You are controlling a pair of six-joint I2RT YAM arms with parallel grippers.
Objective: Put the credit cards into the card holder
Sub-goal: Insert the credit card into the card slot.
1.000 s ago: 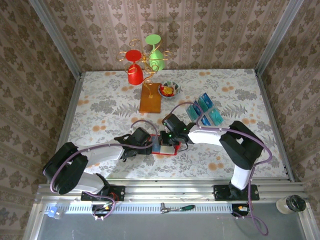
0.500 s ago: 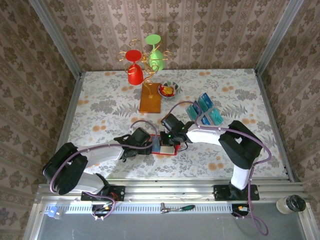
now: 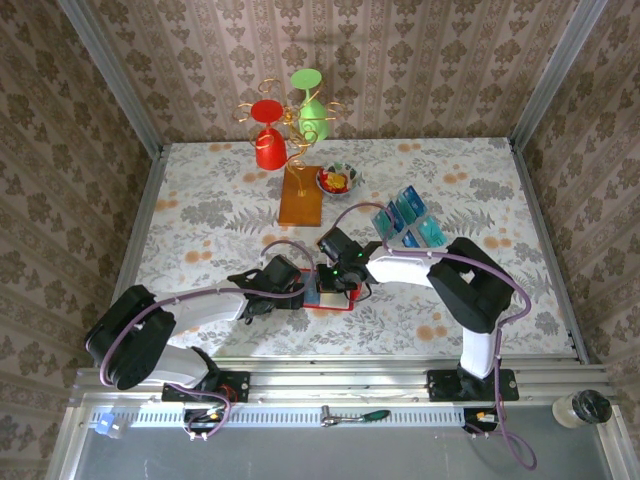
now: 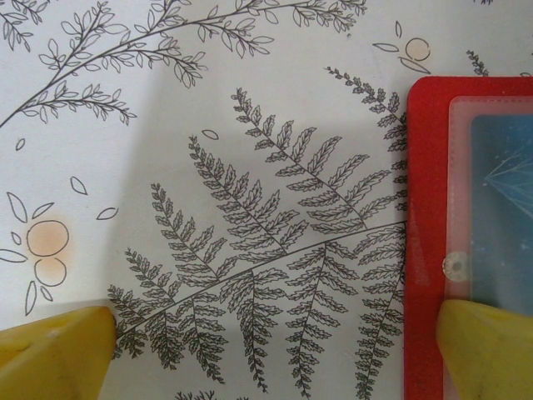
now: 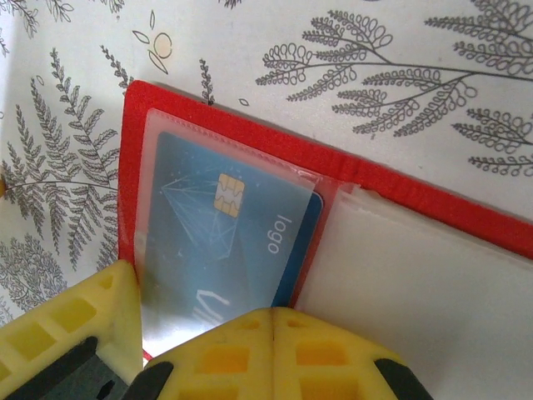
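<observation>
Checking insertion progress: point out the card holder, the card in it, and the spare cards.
card holder [image 5: 433, 204], right wrist view, red upper rim.
inserted card [image 5: 221, 250], right wrist view, blue face under the clear sleeve.
spare cards [image 3: 408, 205], top external view, face of one card.

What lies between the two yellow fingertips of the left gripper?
In the left wrist view, mostly bare fern-printed tablecloth, then the red edge of the card holder beside one finger of the left gripper.
</observation>
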